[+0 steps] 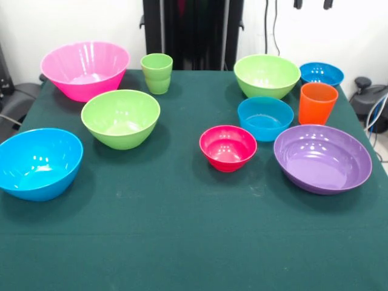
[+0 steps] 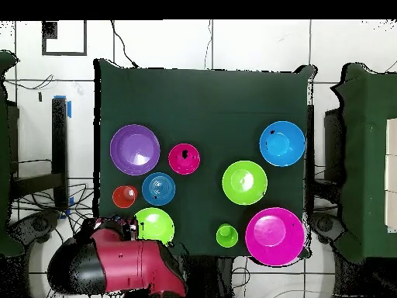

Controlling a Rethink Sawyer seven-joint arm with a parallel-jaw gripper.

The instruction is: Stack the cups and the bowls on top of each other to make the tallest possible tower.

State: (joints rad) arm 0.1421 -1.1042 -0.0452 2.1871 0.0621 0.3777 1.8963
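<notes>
All the ware stands apart on the green cloth, nothing stacked. In the front view: a big pink bowl [image 1: 85,68], a light green cup [image 1: 157,73], two lime bowls [image 1: 120,117] [image 1: 267,74], a big blue bowl [image 1: 39,162], a mid blue bowl [image 1: 265,117], a small blue bowl [image 1: 321,73], an orange cup [image 1: 317,102], a red-pink bowl [image 1: 228,147] and a purple bowl [image 1: 322,157]. My gripper [image 1: 312,3] shows only two separated tips at the top edge, high above the small blue bowl, open and empty. The red arm [image 2: 116,260] hides that bowl in the overhead view.
The table [image 2: 209,93] has a wide bare stretch of cloth on the side away from the robot. The black pedestal [image 1: 193,33] stands behind the table's far edge. Chairs and cables lie off both table sides.
</notes>
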